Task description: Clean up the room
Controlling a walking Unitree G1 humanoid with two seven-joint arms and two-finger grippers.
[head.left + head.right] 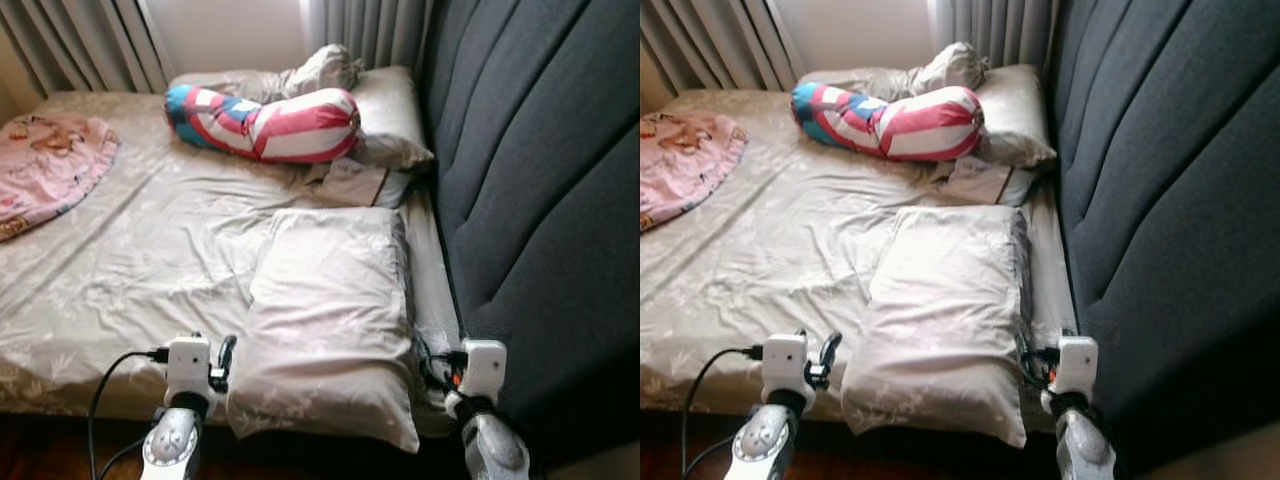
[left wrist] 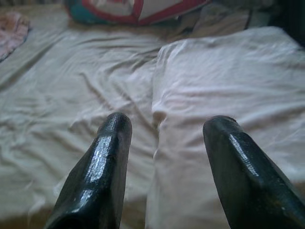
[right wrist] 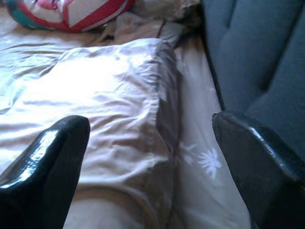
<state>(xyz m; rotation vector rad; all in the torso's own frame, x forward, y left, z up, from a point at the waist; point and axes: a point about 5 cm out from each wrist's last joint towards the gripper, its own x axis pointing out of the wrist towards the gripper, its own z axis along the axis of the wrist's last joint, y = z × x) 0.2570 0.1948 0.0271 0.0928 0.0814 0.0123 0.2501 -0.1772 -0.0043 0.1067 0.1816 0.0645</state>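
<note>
At the bed's near edge, the left gripper (image 2: pixel 164 143) stands spread over the left border of the pale pillow (image 1: pixel 335 310); the right gripper (image 3: pixel 150 157), also spread, flanks its right border beside the dark headboard (image 1: pixel 540 170); ahead lies open sheet (image 1: pixel 150 250), then a striped bolster (image 1: pixel 265 120); a pink blanket (image 1: pixel 45 165) is cut off far left.

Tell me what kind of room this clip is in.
A bedroom, almost certainly: a bed with a rumpled sheet, a pale pillow beside a dark padded headboard, a striped bolster, and curtains behind.
</note>
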